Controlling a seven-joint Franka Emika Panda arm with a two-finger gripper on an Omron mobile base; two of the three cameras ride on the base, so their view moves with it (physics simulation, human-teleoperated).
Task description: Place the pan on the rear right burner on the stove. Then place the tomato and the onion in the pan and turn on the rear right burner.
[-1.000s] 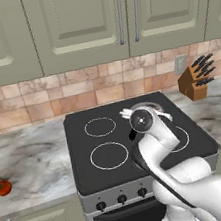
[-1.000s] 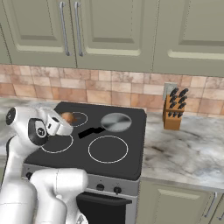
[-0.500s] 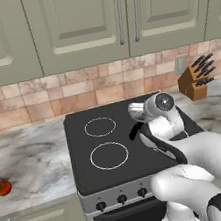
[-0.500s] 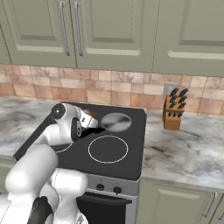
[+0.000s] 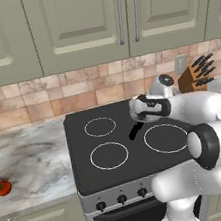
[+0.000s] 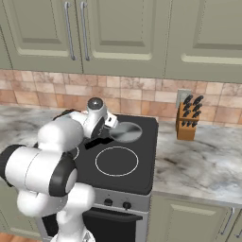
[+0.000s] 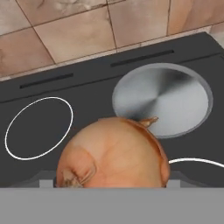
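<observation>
Between the fingertips: onion (image 7: pixel 113 153) gripped, mid-carry to pan.
Gripper (image 6: pixel 109 124) is closed around the onion, jaws wide on it. Pan (image 7: pixel 162 99) sits just ahead of the hand on the stove (image 7: pixel 87 127), at the rear right burner. Next: advance over the pan, lower, release. Tomato (image 5: pixel 3 188) lies far off on the counter (image 5: pixel 30 165), not yet fetched.

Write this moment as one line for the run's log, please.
gripper: shut on onion, above stove | pan: on rear right burner, empty | tomato: on counter left of stove
</observation>
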